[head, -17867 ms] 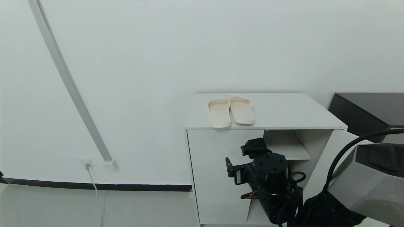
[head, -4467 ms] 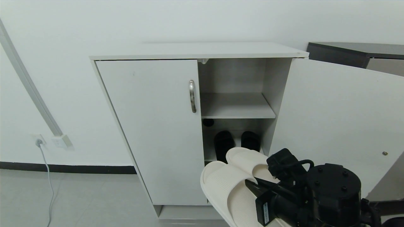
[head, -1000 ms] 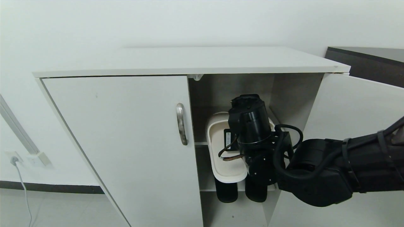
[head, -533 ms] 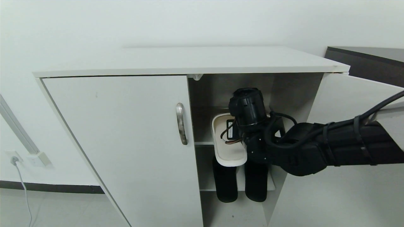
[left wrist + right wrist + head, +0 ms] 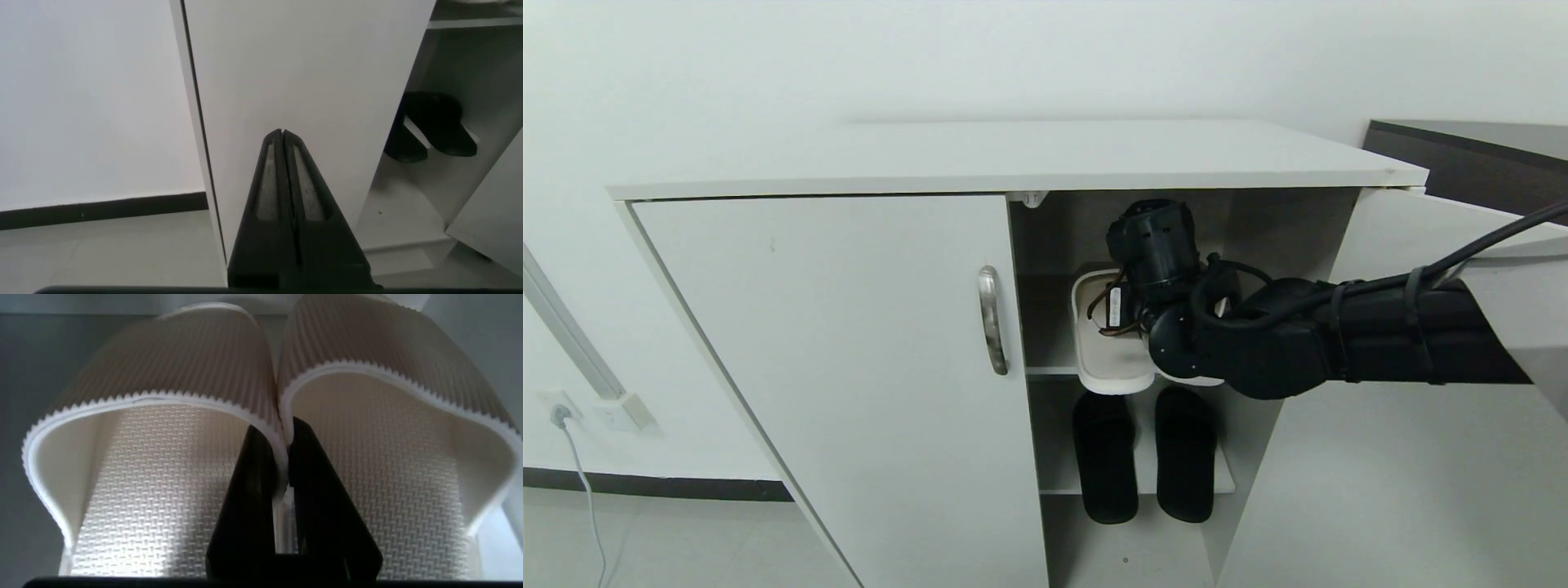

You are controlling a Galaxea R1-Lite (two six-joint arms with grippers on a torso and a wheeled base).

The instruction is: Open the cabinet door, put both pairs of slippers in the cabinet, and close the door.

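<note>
Jaws of my left arm sit nearest, pressed flat together with nothing between them, low in front of the closed left door (image 5: 302,73) of the white cabinet (image 5: 1013,155). Past that door's edge, the left wrist view shows the black slippers (image 5: 433,122) inside.

My right arm (image 5: 1339,343) stretches level from the right into the open half of the cabinet, wrist foremost, beside the open right door (image 5: 1405,490). A small label (image 5: 1114,304) on the wrist is too small to read.

The right jaws are clamped on the cream slippers (image 5: 163,474), pinching the two inner strap edges together so that the pair lies side by side, ribbed straps arched up. In the head view the cream pair (image 5: 1107,359) is at the upper shelf (image 5: 1052,351), heels overhanging its front edge. I cannot tell whether the soles rest on it.

Below, the black pair lies side by side on the lower shelf (image 5: 1058,474). A metal handle (image 5: 990,320) stands upright on the left door.
</note>
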